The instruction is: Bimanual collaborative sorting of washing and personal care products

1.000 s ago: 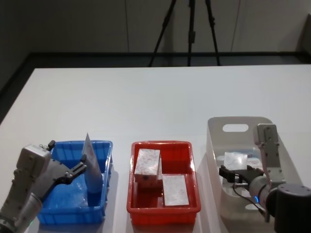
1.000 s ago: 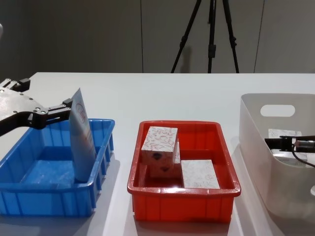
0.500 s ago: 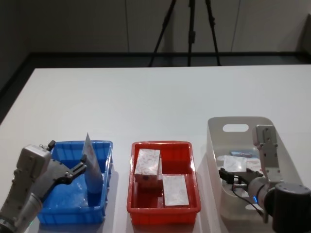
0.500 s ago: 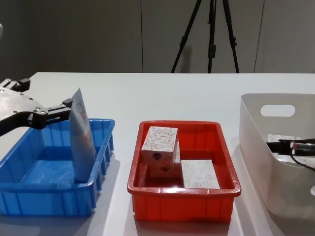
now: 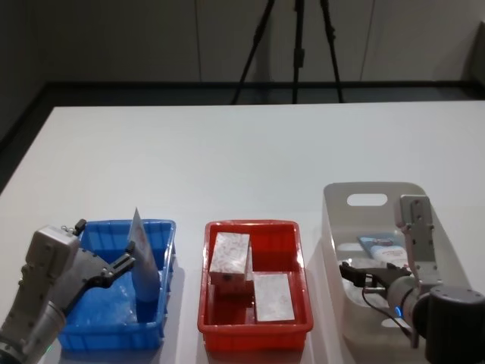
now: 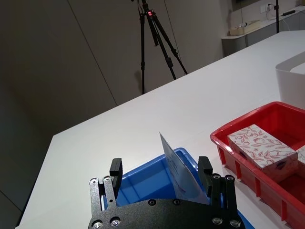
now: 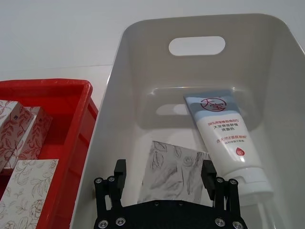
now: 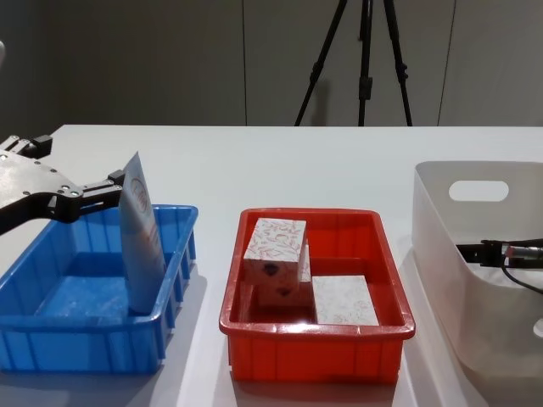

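Observation:
A pale-blue tube (image 5: 142, 265) stands tilted in the blue bin (image 5: 114, 225), leaning on its right wall. My left gripper (image 6: 159, 168) is open, its fingers either side of the tube (image 6: 180, 169) without closing on it. Three patterned white boxes (image 5: 229, 254) lie in the red bin (image 5: 250, 224). In the white bin (image 7: 143, 62) a second tube (image 7: 224, 138) lies flat beside a small patterned box (image 7: 178, 169). My right gripper (image 7: 163, 171) hangs open inside this bin, straddling the box with a gap at one finger.
The three bins sit in a row at the table's near edge: blue on the left, red (image 8: 318, 326) in the middle, white (image 8: 441, 203) on the right. A black tripod (image 5: 297, 45) stands behind the table. The far tabletop (image 5: 242, 152) is bare.
The small box in the white bin has sunk from the right gripper's height to the bin floor, uncovering the tube. The right gripper has dipped slightly. The left arm has not moved.

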